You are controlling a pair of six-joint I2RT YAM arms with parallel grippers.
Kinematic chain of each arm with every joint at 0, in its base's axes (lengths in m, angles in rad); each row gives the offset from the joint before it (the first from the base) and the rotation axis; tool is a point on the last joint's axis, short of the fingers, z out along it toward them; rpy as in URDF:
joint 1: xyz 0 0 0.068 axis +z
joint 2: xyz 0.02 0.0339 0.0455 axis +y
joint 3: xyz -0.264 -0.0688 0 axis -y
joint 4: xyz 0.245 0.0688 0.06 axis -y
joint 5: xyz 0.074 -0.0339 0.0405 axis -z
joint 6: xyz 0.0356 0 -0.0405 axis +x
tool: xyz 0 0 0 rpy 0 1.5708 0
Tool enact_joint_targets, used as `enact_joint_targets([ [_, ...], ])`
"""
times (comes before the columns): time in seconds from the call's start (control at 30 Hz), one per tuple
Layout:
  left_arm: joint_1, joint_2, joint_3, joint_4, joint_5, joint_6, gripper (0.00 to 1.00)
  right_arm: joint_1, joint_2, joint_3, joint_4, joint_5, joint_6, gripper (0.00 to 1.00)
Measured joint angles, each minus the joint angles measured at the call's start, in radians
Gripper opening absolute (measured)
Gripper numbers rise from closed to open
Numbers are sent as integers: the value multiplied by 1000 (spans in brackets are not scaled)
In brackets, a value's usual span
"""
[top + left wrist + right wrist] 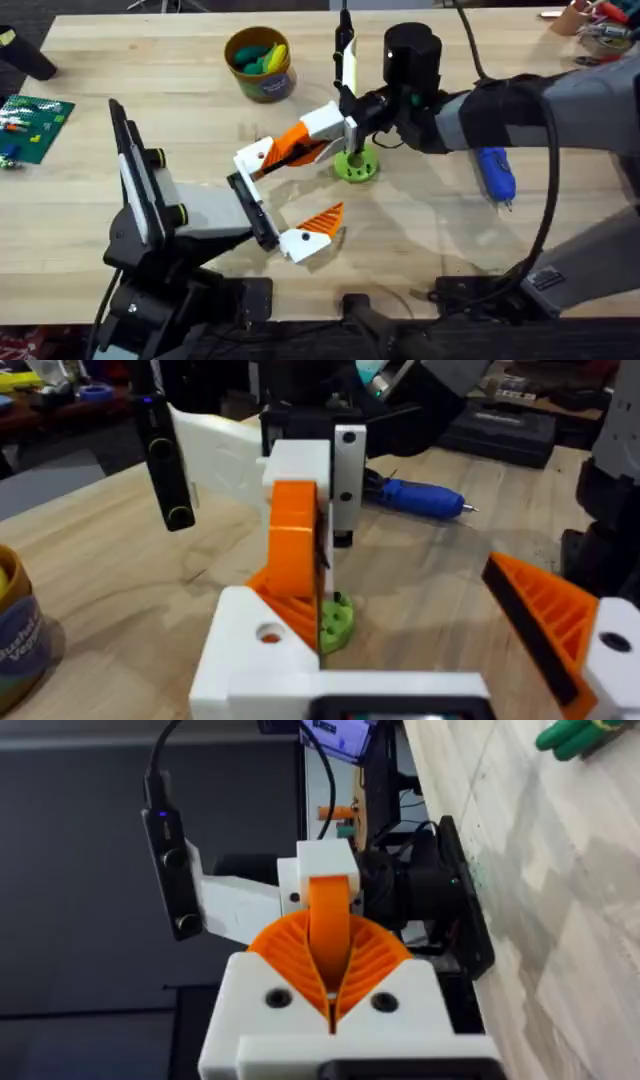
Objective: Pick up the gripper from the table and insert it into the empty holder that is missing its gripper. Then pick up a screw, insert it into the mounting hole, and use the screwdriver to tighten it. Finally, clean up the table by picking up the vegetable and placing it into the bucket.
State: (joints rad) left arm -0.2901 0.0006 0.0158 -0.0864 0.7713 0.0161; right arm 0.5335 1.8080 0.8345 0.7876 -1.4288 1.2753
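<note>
Right gripper (300, 150) clenched on the orange ribbed gripper (268, 158), mid-table, at holder (252, 210) end. Left gripper: wide open, empty. Blue screwdriver (495, 175) at 3 o'clock; yellow bucket (260, 63) at 12 on pale wooden table (180, 110).

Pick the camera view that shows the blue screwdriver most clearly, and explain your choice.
The left wrist view: the screwdriver lies in full side profile on the table, its thin metal tip plain. The overhead view shows the screwdriver only partly, its upper end under the right arm. The right wrist view adds nothing on it.
</note>
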Motion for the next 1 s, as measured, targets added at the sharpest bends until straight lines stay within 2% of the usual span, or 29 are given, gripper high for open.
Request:
enact_joint_targets([
  [1.0,1,0,1,-4,20,15,986,0,1,0,1,-17,-40,17],
])
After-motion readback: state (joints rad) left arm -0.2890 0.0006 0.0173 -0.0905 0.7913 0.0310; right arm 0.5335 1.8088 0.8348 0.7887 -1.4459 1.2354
